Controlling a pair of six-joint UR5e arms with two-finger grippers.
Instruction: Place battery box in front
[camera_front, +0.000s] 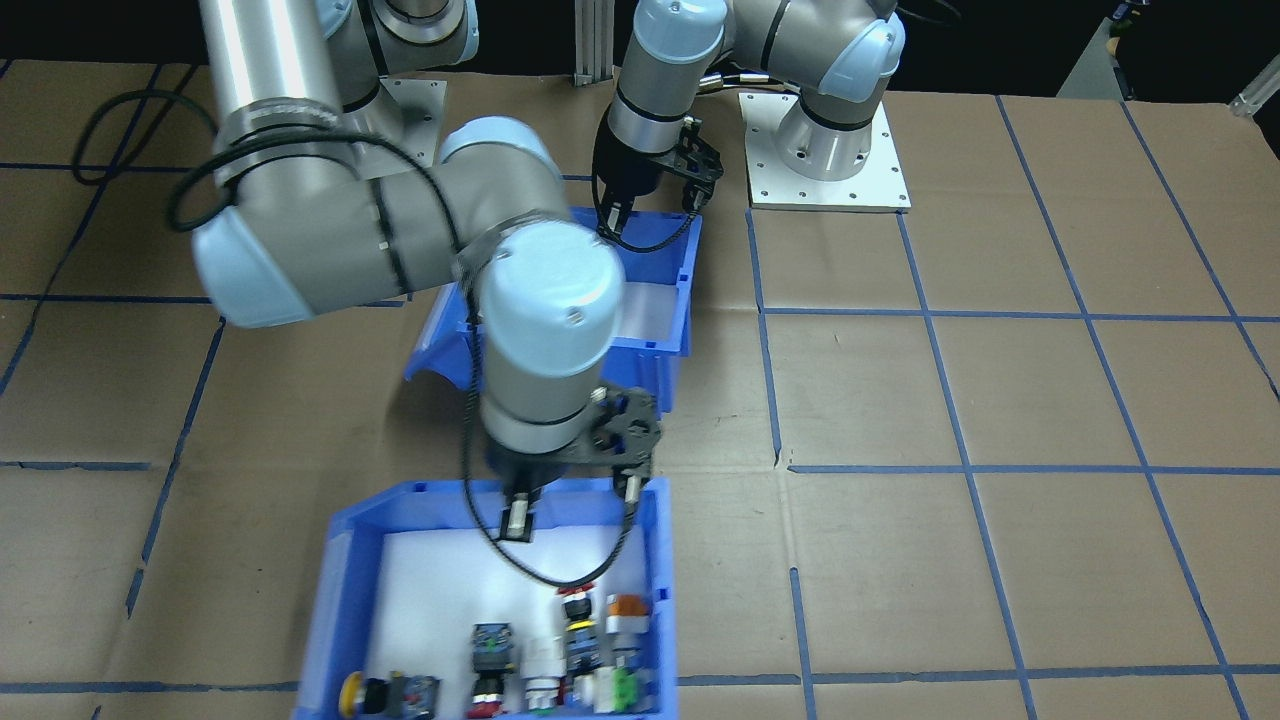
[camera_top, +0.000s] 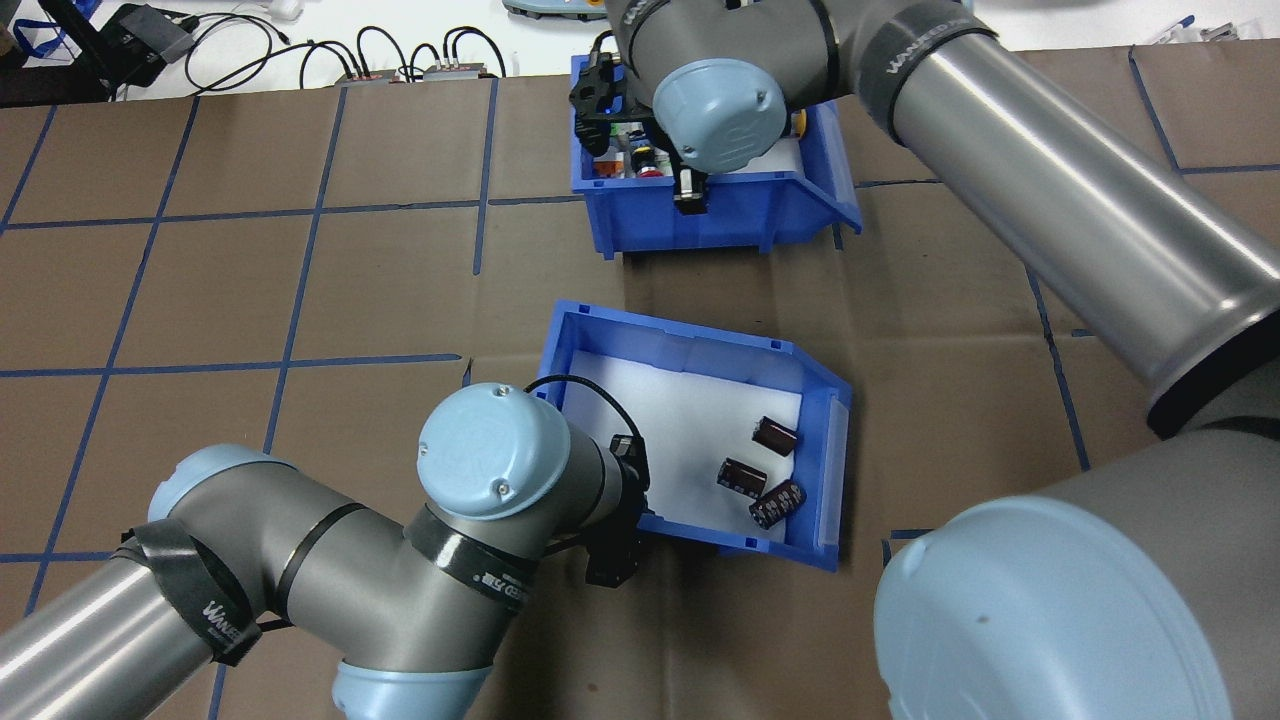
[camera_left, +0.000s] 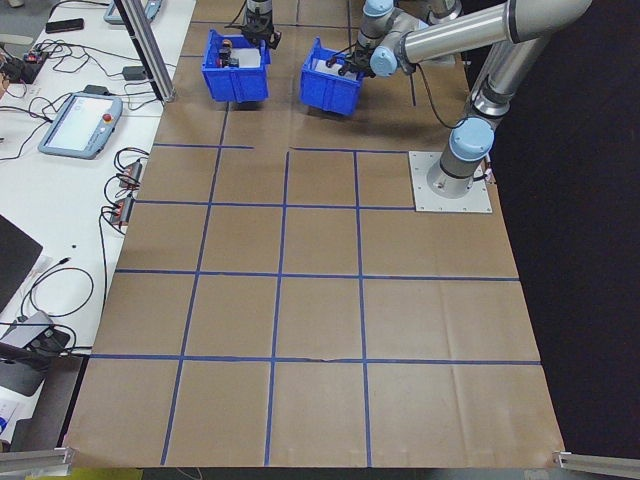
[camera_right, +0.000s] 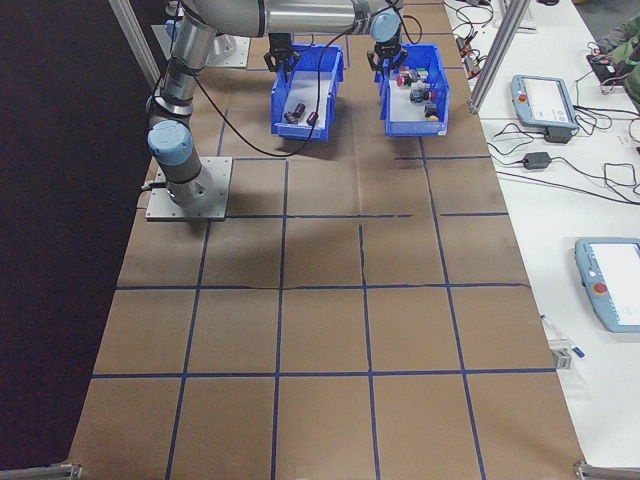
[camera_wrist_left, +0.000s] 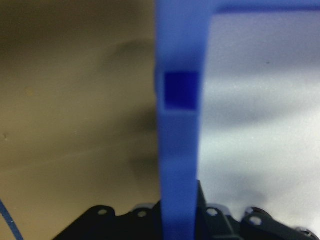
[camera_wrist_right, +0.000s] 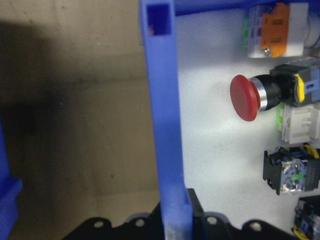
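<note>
The right arm's big elbow (camera_top: 1050, 610) fills the near corner of the overhead view. Past it the battery box (camera_top: 600, 345) hangs mid-table above the cardboard (camera_top: 200, 290), skewed, with three brown cells (camera_top: 765, 470) lying on its white liner near the sloped front. The left gripper (camera_top: 620, 520) is at the box's long side wall; its wrist view shows that blue wall running straight up between the fingers, one inside, one outside. The pads press the wall in a pinch.

Farther out hangs the switch bin (camera_top: 640, 215), full of push-buttons (camera_front: 575, 605). The right gripper (camera_front: 570, 505) straddles that bin's long side wall, one finger inside and one outside, and is clamped on it. The two bins lie near each other, not touching.
</note>
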